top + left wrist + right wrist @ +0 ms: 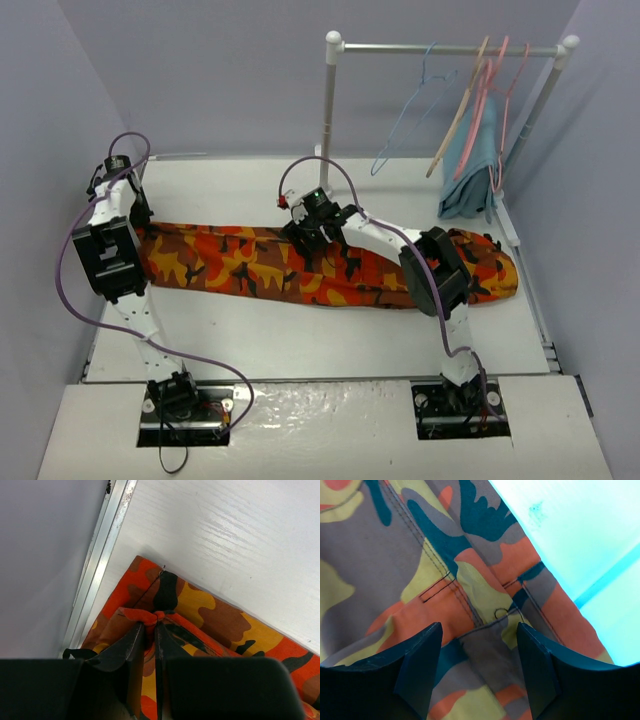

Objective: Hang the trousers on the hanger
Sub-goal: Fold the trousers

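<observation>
The camouflage trousers point(230, 262) lie stretched flat across the table from left to right. My left gripper point(138, 214) is at their left end, by the table's left edge. In the left wrist view this gripper point(151, 625) is shut on a pinched fold of the trousers point(215, 620) near the hem corner. My right gripper point(306, 236) is down on the middle of the trousers. In the right wrist view it point(479, 630) stands open, its fingers apart on either side of a raised flap of the trousers point(395, 555). The light-blue wire hanger point(405, 120) hangs on the rack.
A white rack point(330, 100) stands at the back right, its bar carrying a wooden hanger point(458, 115), a pink hanger point(492, 85) and a teal cloth point(468, 175). A metal rail point(97, 565) runs along the table's left edge beside the left gripper.
</observation>
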Motion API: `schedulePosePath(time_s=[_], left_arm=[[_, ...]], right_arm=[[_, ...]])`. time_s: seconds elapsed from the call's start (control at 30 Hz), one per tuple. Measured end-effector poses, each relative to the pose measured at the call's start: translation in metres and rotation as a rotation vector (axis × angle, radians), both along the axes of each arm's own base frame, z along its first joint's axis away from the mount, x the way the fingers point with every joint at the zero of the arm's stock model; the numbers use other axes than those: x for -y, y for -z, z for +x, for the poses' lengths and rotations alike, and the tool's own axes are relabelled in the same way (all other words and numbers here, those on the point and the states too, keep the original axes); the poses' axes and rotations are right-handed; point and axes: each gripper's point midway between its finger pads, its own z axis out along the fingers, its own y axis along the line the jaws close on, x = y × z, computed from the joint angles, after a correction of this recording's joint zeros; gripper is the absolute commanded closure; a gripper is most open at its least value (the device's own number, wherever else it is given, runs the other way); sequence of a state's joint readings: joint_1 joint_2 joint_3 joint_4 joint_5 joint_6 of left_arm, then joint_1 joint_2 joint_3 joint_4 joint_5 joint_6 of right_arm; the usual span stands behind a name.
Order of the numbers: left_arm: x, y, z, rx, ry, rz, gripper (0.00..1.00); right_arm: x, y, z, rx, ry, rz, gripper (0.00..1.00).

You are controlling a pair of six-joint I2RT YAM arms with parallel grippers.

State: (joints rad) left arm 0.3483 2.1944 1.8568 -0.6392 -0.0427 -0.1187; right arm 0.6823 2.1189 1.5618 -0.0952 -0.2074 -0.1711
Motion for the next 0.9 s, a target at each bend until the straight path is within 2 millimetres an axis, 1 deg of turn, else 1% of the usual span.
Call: schedulePosePath(time_s=[0.13, 0.2, 0.23, 0.43, 0.6, 0.63, 0.73, 0.8, 0.83, 0.9], left_arm=[[-0.0002, 0.0, 0.0, 0.001, -0.004, 0.0, 1.0], [-0.0002, 0.0, 0.0, 0.002, -0.007, -0.001, 1.0], [-0.0001, 0.0, 0.0001, 0.002, -0.009, -0.002, 1.0], [0.0, 0.0, 0.0002, 0.005, -0.016, -0.006, 1.0], [0.0005, 0.0001, 0.0004, 0.007, -0.021, -0.01, 1.0], [0.0005, 0.0001, 0.0004, 0.007, -0.021, -0.01, 1.0], [0.0006, 0.0001, 0.0004, 0.007, -0.022, -0.01, 1.0], [0.0006, 0.0001, 0.0004, 0.008, -0.022, -0.011, 1.0], [0.0006, 0.0001, 0.0004, 0.008, -0.022, -0.011, 1.0], [0.0007, 0.0001, 0.0004, 0.008, -0.023, -0.011, 1.0]], right_arm=[[-0.0012, 0.0104, 0.003, -0.002, -0.016, -0.019, 0.43], [-0.0014, 0.011, 0.0035, 0.0, -0.022, -0.023, 0.51], [-0.0015, 0.0107, 0.0038, 0.002, -0.024, -0.023, 0.51], [0.0007, 0.0105, 0.0065, 0.016, -0.02, -0.037, 0.43], [0.0037, 0.0102, 0.0096, 0.031, -0.013, -0.054, 0.46], [0.0039, 0.0101, 0.0095, 0.031, -0.016, -0.056, 0.48], [0.0042, 0.0111, 0.007, 0.023, -0.031, -0.061, 0.6], [0.0044, 0.0122, 0.0041, 0.012, -0.041, -0.063, 0.8], [0.0044, 0.0127, 0.0029, 0.008, -0.046, -0.063, 0.84], [0.0045, 0.0135, 0.0008, 0.0, -0.054, -0.064, 0.95]])
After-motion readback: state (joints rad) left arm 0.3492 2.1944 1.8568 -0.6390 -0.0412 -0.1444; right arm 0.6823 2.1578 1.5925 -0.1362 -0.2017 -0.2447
